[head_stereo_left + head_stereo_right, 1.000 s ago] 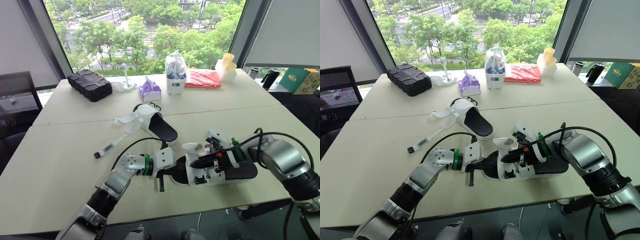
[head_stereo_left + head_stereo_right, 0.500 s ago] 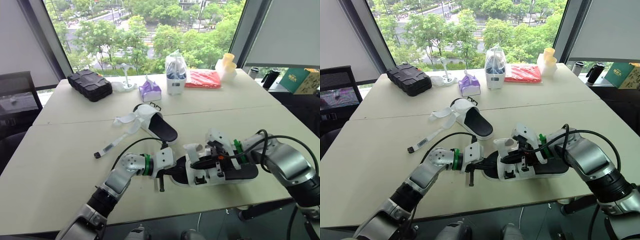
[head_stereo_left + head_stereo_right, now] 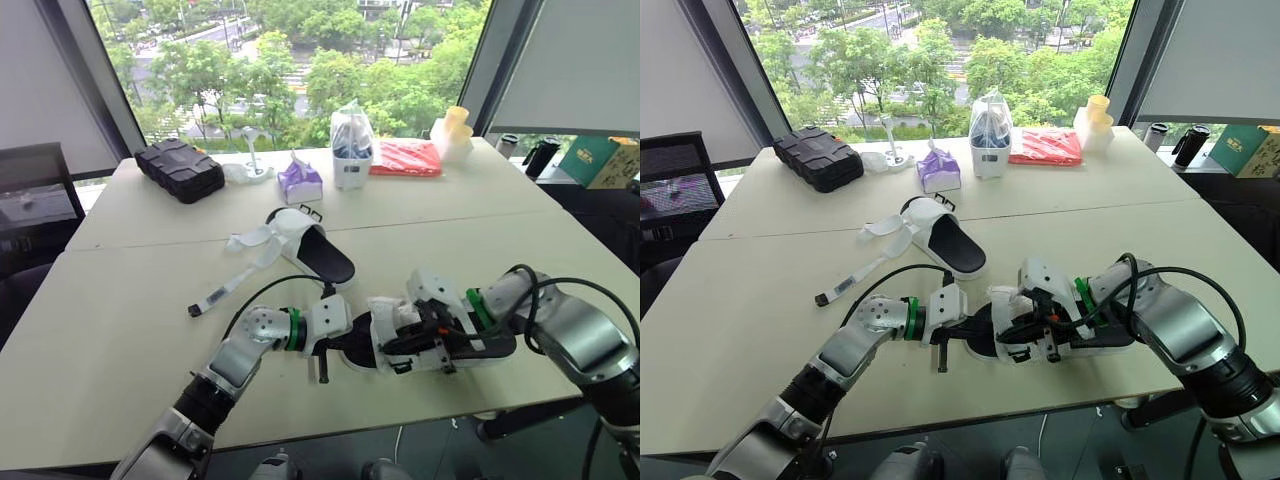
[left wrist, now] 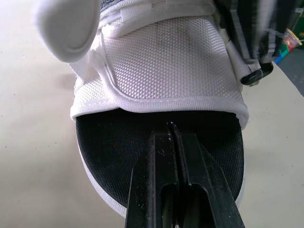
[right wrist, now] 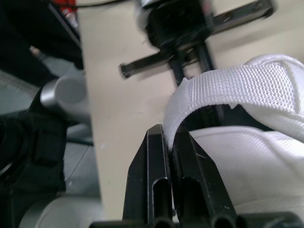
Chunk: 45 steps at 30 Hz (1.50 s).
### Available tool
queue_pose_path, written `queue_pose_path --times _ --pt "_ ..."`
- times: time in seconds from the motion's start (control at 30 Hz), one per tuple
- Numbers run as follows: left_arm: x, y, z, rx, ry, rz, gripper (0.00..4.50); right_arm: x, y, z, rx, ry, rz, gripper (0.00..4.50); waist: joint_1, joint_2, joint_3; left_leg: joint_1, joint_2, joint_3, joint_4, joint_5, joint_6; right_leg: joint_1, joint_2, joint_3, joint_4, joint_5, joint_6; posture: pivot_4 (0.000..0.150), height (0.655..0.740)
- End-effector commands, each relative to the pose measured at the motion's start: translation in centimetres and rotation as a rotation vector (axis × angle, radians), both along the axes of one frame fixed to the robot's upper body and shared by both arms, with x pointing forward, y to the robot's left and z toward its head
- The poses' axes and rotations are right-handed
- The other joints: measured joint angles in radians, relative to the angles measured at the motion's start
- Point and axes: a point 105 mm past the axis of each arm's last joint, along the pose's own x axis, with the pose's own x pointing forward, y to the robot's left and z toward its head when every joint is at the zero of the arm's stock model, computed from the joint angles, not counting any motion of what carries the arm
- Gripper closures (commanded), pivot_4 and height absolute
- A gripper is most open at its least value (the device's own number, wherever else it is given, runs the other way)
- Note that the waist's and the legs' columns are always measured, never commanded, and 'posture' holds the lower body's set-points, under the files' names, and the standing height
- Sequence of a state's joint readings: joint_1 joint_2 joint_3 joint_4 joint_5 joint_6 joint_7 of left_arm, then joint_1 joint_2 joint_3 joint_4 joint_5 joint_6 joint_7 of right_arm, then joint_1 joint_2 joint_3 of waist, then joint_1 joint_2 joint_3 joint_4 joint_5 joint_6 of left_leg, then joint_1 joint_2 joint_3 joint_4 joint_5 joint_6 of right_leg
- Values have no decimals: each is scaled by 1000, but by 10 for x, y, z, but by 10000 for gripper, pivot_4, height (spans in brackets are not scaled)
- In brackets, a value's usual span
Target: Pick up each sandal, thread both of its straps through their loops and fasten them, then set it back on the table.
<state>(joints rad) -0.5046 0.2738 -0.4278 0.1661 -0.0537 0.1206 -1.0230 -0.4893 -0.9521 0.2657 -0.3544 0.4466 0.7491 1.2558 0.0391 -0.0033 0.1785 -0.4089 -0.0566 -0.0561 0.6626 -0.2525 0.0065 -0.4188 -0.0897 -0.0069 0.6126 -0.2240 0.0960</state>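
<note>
- Left wrist view: left gripper [image 4: 172,130] has its fingers pressed flat together. The tips sit over the black footbed of the near sandal [image 4: 161,71], just short of its white mesh upper. Can't tell if they clamp the sole.
- Right wrist view: right gripper [image 5: 166,135] is nearly closed, pinching a white webbing strap [image 5: 247,83] of that same sandal. The strap arches from the fingers over the upper.
- Near sandal lies on the counter [image 3: 120,300] by the front edge, between the two grippers. The right arm and its black cable [image 3: 560,285] cover part of the heel end.
- Second sandal [image 3: 312,250] sits mid-counter, well apart, with its straps loose and splayed to its left.
- White strip [image 3: 218,294] with a black end lies left of the second sandal.
- Far edge, left to right: black hard case [image 3: 180,170], purple tissue pack [image 3: 300,180], clear bag [image 3: 351,135] with dark contents, red packet [image 3: 405,157], yellow cups [image 3: 455,130] stacked.
- Green box [image 3: 592,158] at far right carries print, too small to read.
</note>
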Motion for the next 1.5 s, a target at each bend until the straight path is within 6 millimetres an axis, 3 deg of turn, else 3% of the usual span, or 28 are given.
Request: queue_pose_path --times 0.03,0.13,0.23,0.47,0.73,0.9,1.03,1.37,1.5 --pt "0 5 -14 55 24 18 45000 -3 -3 -9 -47 -14 1 44493 0 0 0 0 0 0 0 0 0 0 0 0 0 0 0 1500 7400" --pt "0 5 -14 56 22 17 45000 0 -10 -15 -90 -29 -20 44493 0 0 0 0 0 0 0 0 0 0 0 0 0 0 0 1500 7400" --pt "0 5 -14 56 23 17 45000 0 -15 -14 -103 -31 -30 36449 0 0 0 0 0 0 0 0 0 0 0 0 0 0 0 1500 7400" --pt "-2 6 -16 57 26 19 45000 -11 -25 26 -79 -80 -55 2630 0 0 0 0 0 0 0 0 0 0 -1 0 0 0 0 1500 7400" --pt "-2 6 -16 57 29 18 45000 -34 -36 51 -55 -35 -114 2630 1 0 0 0 0 0 0 0 0 0 -1 0 0 0 0 1500 7400" --pt "-1 6 -17 55 28 13 45000 -51 -42 40 67 136 -228 2630 1 -1 0 0 0 0 0 0 0 1 -2 0 0 0 0 1500 7400" --pt "0 6 -17 54 26 14 45000 -55 -46 18 74 200 -294 2630 1 -1 0 1 0 0 0 0 0 2 -2 1 0 -1 0 1500 7400" --pt "2 4 -16 44 25 23 45000 -44 -35 -19 83 105 -344 2630 2 -1 0 1 0 0 0 0 0 3 -2 0 0 -1 0 1500 7400" --pt "2 3 -15 44 22 20 45000 -42 -34 -23 83 83 -339 2630 2 -1 0 1 0 0 0 0 0 3 -1 -1 -1 -1 1 1500 7400"
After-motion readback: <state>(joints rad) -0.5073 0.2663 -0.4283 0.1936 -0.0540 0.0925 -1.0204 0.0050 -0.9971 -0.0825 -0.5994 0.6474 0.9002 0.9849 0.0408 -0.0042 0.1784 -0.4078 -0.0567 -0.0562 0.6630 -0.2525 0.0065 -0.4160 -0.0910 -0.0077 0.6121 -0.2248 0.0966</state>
